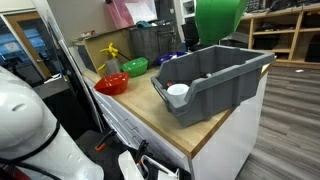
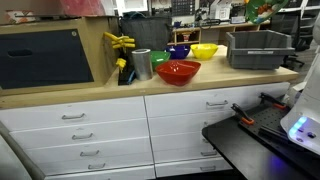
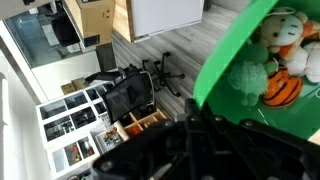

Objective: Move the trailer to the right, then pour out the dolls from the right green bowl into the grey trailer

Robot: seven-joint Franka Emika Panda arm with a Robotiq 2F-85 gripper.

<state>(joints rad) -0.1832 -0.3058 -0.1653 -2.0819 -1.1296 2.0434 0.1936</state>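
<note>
Tool [image 3: 205,142]: clamped on the rim of the green bowl [image 3: 232,60]; fingers are seen only as a dark blur in the wrist view.
Green bowl: held in the air over the far side of the grey bin [image 1: 215,75], tipped on its side, domed underside shown in an exterior view [image 1: 220,17].
Dolls [image 3: 281,62]: seen bunched inside the bowl; one green, one orange-striped, one white and orange.
Grey bin: set at the end of the bench [image 1: 150,112]; a white cup [image 1: 178,92] is seen inside, by the low lip.
Others: a red bowl [image 1: 112,85] and the other green bowl [image 1: 135,67] are placed further along the bench, apart from the bin.
</note>
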